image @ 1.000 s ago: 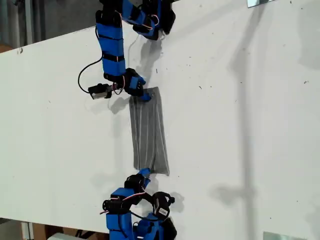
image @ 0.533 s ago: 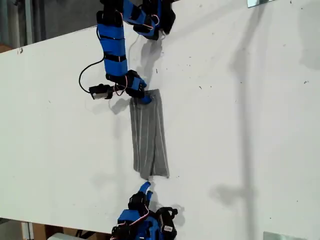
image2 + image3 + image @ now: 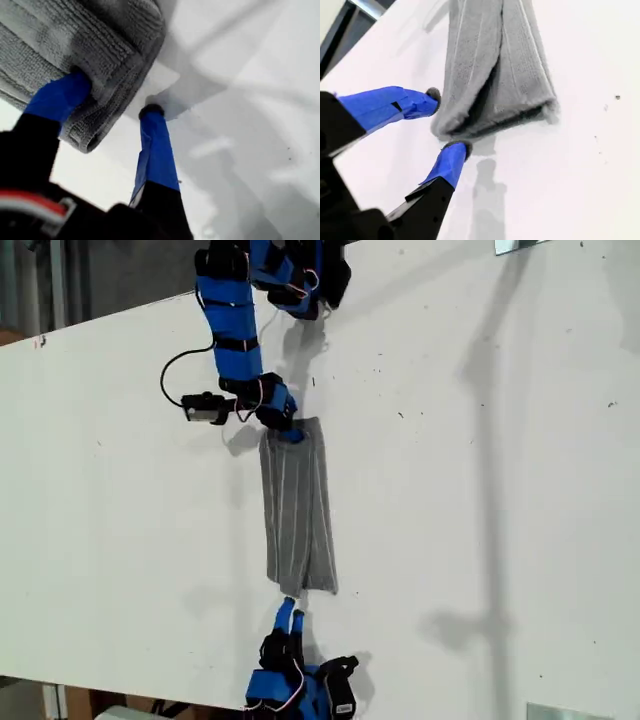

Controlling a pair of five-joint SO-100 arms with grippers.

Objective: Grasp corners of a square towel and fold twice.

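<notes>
Both claws work the folded towel (image 3: 297, 508) lying mid-surface (image 3: 480, 490): my second claw (image 3: 447, 120) has backed off its near corner, jaws apart and empty, while my first claw (image 3: 120, 105) straddles the far corner unclamped, so regrasping comes next.

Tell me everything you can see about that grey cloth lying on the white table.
The towel is soft grey looped fabric with thin pale stripes, folded into a long narrow strip lying flat on the white table. Its layered edges show at one end. My first gripper has one finger on its corner; my second gripper stands open at the opposite end's corner.
</notes>
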